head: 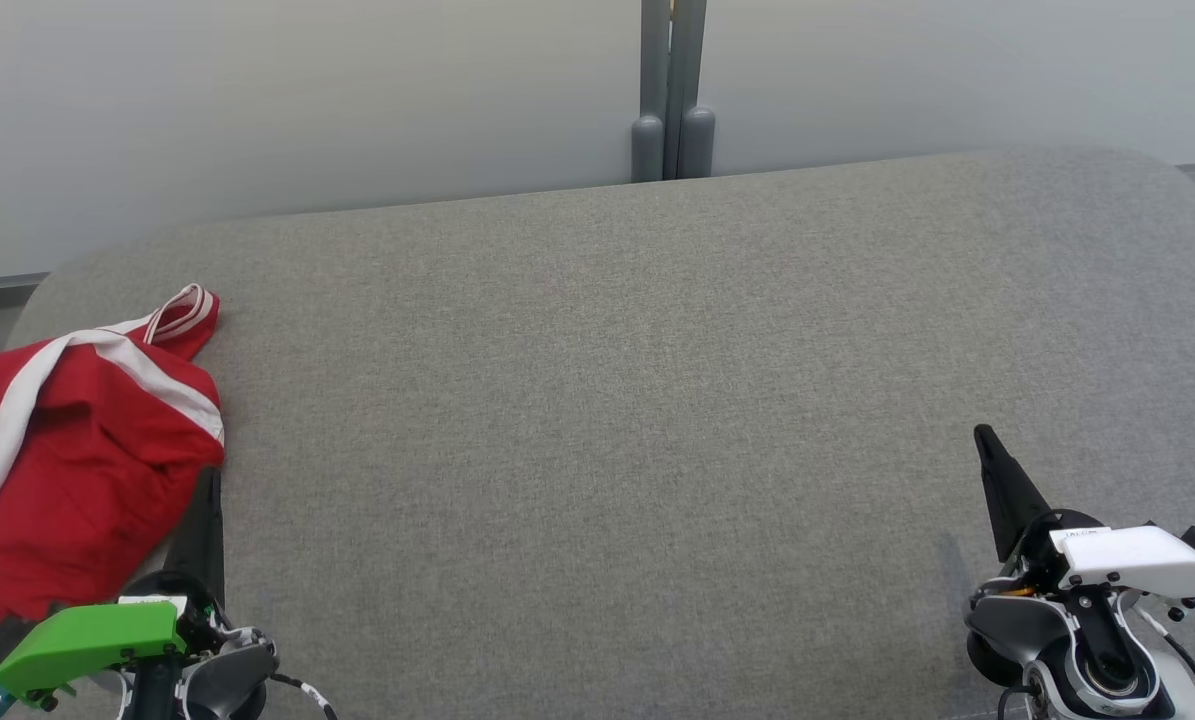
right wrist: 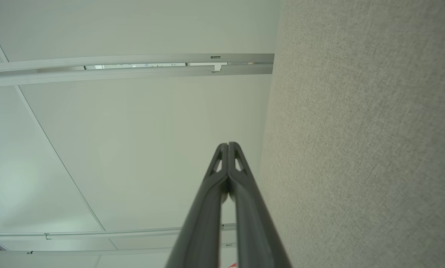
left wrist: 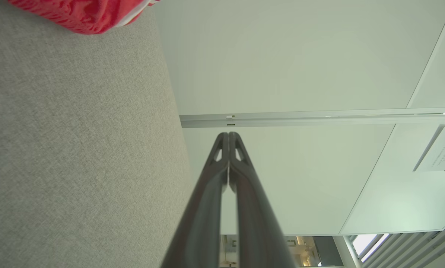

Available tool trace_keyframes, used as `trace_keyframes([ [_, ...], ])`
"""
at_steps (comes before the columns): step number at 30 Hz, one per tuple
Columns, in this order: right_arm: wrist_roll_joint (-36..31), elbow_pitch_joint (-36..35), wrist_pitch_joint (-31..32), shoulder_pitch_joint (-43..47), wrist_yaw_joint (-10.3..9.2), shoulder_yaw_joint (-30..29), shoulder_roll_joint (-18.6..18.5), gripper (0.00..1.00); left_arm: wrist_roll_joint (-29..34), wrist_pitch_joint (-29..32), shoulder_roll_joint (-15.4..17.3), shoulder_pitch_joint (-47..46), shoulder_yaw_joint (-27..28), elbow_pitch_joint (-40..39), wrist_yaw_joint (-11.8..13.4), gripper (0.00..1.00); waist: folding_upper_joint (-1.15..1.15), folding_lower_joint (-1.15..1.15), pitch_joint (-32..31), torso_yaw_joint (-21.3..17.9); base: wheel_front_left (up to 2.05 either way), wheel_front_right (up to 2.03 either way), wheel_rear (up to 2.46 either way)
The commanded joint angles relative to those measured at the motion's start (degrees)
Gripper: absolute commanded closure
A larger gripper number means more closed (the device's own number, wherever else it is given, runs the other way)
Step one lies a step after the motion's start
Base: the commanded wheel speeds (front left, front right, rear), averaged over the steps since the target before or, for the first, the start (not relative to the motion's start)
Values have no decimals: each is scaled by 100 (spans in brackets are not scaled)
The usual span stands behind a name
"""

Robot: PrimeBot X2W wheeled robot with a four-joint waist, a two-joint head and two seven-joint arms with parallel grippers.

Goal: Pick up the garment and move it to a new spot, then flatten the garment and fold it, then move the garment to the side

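- Lying bunched at the near left of the grey fabric surface, the red, white-striped garment is cut off by the frame's left edge.
- Left gripper: fingers pressed together, empty, just beside the garment's right edge; contact unclear.
- Right gripper: closed, empty, near right, well apart.

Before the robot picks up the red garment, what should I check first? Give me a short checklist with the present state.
1. Garment on table: ok, crumpled near the left edge.
2. Left hand open for grasping: not ok, shut.
3. Left hand empty: ok.
4. Right hand empty: ok, shut.
5. Left hand touching garment: cannot tell.
6. Garment fully in head view: not ok, cut off at the picture's edge.
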Motion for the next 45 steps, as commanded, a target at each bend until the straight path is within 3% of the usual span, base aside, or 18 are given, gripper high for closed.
trace_keyframes([
  [1,39,-25,9,71,2,-10,-27,100,-7,18,40,-62,15,-10,-25,100,0,0,0,0,0,0,0],
  [11,39,-25,9,71,2,-10,-27,100,-7,18,40,-62,15,-10,-25,100,0,0,0,0,0,0,0],
  [12,-4,19,-2,2,0,2,2,0,1,-3,-3,6,-1,15,1,0,0,0,0,0,0,0,0],
  [22,-291,162,-198,65,-1,170,-63,0,332,-219,-3,79,-122,242,7,0,0,0,12,0,0,0,0],
  [45,-2694,149,-753,-7,0,619,-241,0,3185,-828,-17,108,-228,346,105,0,0,0,29,-25,0,0,0],
])
